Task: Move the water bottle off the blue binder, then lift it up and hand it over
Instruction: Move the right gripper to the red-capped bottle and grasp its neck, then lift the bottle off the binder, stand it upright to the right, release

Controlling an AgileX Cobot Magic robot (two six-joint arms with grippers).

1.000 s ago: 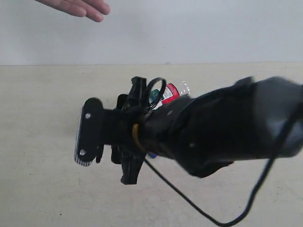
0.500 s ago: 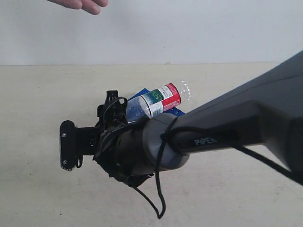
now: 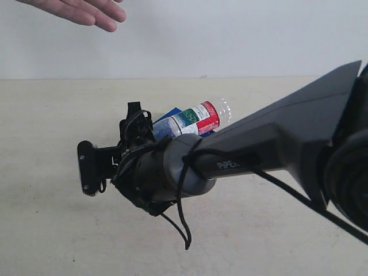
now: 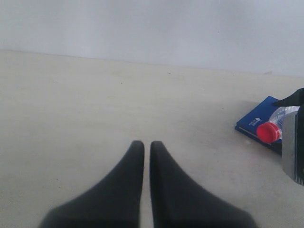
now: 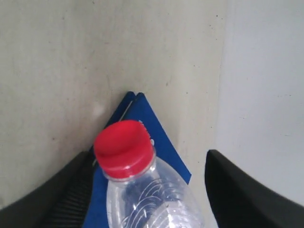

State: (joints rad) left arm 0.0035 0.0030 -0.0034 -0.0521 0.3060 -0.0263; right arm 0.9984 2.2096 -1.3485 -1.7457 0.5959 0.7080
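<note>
The water bottle [image 3: 192, 119], clear with a red, white and green label, lies on its side on the blue binder [image 3: 167, 116] on the table. In the right wrist view its red cap [image 5: 124, 148] points toward the camera over the binder [image 5: 161, 142]. My right gripper [image 5: 149, 156] is open and straddles the bottle's neck, one finger close beside it and a gap to the other. The right arm [image 3: 259, 149] hides the bottle's cap end in the exterior view. My left gripper [image 4: 143, 146] is shut and empty, high over bare table, well away from the binder [image 4: 254, 121] and the cap [image 4: 269, 132].
A person's open hand [image 3: 80, 10] hovers at the top left above the far side of the beige table [image 3: 52, 115]. A black cable [image 3: 179, 221] hangs from the right wrist. A pale wall stands behind the table.
The right arm has drawn back from the exterior camera and its wrist has swung left, uncovering the bottle. The bottle still lies on the binder. The person's hand has shifted slightly.
</note>
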